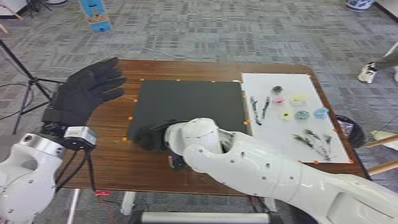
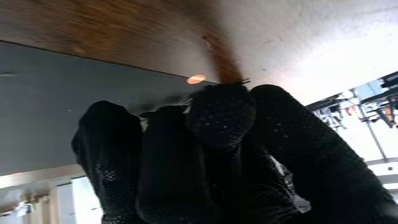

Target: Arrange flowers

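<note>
Head view, left to right. Black tripod stand (image 1: pixel 34 80) on the grey patterned carpet, beside the table. Robot's left hand (image 1: pixel 87 94), in black fabric glove: fingers extended and slightly spread, above the left edge of the brown wooden table (image 1: pixel 209 182). Right hand (image 1: pixel 155 138), also black-gloved: at the near left part of the flat black rectangular mat (image 1: pixel 191 100), white arm crossing over the near part of the table. Small orange round markers line mat and sheet edges.

Right wrist view: fingers curled, side by side, with the thumb closed towards them, near the mat's edge; one orange marker (image 2: pixel 196 79) just beyond them. Fine dark bits by one fingertip; cannot tell what they are or whether the hand pinches them.

Task's things: on the white rectangular sheet (image 1: pixel 282 132) right of the mat. Two thin dark twigs (image 1: pixel 256 111) lie lengthwise along its left side. Then small round flower heads: dark one (image 1: pixel 277 89) farthest, pink one (image 1: pixel 278 100) nearer, yellow one (image 1: pixel 286 115) nearer still; to their right, pale yellow (image 1: pixel 298 100) and blue-green (image 1: pixel 302 115), then light blue (image 1: pixel 321 113). Dark green branching sprigs (image 1: pixel 313 142) lie toward the sheet's near end.
</note>
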Robot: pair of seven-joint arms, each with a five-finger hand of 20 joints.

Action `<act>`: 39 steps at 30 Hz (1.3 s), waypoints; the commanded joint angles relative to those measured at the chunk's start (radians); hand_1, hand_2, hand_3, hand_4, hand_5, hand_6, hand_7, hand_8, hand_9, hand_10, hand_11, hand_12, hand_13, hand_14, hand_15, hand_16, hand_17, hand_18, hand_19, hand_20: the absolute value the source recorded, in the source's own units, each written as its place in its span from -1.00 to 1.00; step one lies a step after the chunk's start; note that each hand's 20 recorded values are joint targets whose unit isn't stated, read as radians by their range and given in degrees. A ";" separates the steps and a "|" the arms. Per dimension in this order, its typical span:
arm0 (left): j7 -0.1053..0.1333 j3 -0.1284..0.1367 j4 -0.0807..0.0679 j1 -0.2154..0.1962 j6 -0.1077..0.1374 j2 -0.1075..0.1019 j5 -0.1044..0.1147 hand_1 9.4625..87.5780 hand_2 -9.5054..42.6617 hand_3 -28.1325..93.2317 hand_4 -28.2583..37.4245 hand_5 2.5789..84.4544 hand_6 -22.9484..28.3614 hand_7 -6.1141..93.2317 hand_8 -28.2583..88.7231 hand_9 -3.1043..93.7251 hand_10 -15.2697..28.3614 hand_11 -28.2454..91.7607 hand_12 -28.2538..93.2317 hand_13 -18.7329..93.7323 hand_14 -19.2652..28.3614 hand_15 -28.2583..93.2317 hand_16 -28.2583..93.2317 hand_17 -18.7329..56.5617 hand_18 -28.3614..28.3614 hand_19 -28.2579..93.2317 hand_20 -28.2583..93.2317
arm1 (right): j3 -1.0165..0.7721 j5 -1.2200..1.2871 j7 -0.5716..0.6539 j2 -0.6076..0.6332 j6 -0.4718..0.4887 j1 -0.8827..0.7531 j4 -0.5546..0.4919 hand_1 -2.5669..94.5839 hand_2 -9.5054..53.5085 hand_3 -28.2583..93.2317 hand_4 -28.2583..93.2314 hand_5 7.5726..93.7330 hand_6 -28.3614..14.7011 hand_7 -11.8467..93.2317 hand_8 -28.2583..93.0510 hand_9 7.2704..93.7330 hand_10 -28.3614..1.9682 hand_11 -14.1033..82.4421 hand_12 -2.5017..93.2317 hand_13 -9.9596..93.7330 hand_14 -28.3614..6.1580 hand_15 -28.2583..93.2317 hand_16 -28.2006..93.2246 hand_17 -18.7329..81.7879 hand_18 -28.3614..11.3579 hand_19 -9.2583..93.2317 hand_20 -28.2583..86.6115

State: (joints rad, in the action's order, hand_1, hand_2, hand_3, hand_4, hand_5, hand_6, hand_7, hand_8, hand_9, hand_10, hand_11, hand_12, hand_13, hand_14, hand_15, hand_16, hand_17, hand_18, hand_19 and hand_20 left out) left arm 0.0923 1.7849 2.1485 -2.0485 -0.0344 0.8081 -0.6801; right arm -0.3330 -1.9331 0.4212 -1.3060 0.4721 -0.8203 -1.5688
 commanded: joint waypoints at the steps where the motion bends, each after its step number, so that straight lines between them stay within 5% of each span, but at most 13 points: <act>1: 0.006 0.020 0.019 -0.027 0.018 0.017 -0.003 -0.62 -0.87 0.62 -1.00 -0.32 0.00 -0.46 -0.68 -0.34 0.27 -0.12 -0.24 -0.25 0.41 -0.06 -0.52 -0.75 0.79 0.20 -0.39 | 0.093 -0.064 -0.112 0.108 0.008 0.040 0.055 -0.59 0.14 1.00 -0.49 -0.33 0.28 -0.48 -0.75 0.82 0.27 0.56 -0.19 0.84 0.33 0.87 0.15 0.53 -0.73 1.00 0.79; 18: 0.002 0.031 0.025 -0.044 0.028 0.025 -0.003 -0.62 -0.87 0.62 -1.00 -0.32 0.00 -0.46 -0.68 -0.34 0.28 -0.12 -0.24 -0.25 0.42 -0.06 -0.52 -0.75 0.79 0.20 -0.39 | 0.178 -0.215 -0.318 0.220 -0.076 0.114 0.047 -0.57 0.09 1.00 -0.47 -0.25 0.37 -0.43 -0.78 0.81 0.26 0.58 -0.19 0.83 0.29 0.89 0.15 0.50 -0.75 1.00 0.79; 25: 0.001 0.030 0.026 -0.044 0.029 0.026 -0.002 -0.62 -0.87 0.62 -1.00 -0.32 0.00 -0.46 -0.68 -0.34 0.27 -0.12 -0.24 -0.25 0.42 -0.06 -0.52 -0.75 0.79 0.20 -0.39 | 0.284 -0.245 -0.441 0.246 -0.215 0.187 0.084 -0.56 0.06 1.00 -0.45 -0.19 0.43 -0.41 -0.78 0.81 0.24 0.58 -0.20 0.82 0.27 0.89 0.14 0.48 -0.76 1.00 0.80; 39: 0.005 0.037 0.031 -0.056 0.033 0.029 -0.002 -0.62 -0.86 0.62 -1.00 -0.32 0.00 -0.46 -0.68 -0.34 0.27 -0.12 -0.24 -0.25 0.42 -0.06 -0.52 -0.75 0.79 0.20 -0.39 | 0.388 -0.274 -0.506 0.259 -0.318 0.273 0.114 -0.51 -0.02 1.00 -0.42 -0.13 0.51 -0.36 -0.82 0.79 0.23 0.54 -0.08 0.79 0.20 0.91 0.14 0.43 -0.79 1.00 0.79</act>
State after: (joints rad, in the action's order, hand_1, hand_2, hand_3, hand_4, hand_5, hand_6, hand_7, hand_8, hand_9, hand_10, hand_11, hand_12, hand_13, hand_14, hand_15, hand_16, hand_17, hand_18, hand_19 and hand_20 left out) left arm 0.0936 1.8113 2.1676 -2.0895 -0.0116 0.8249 -0.6804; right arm -0.0003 -2.1768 -0.0558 -1.0998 0.1180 -0.5487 -1.5020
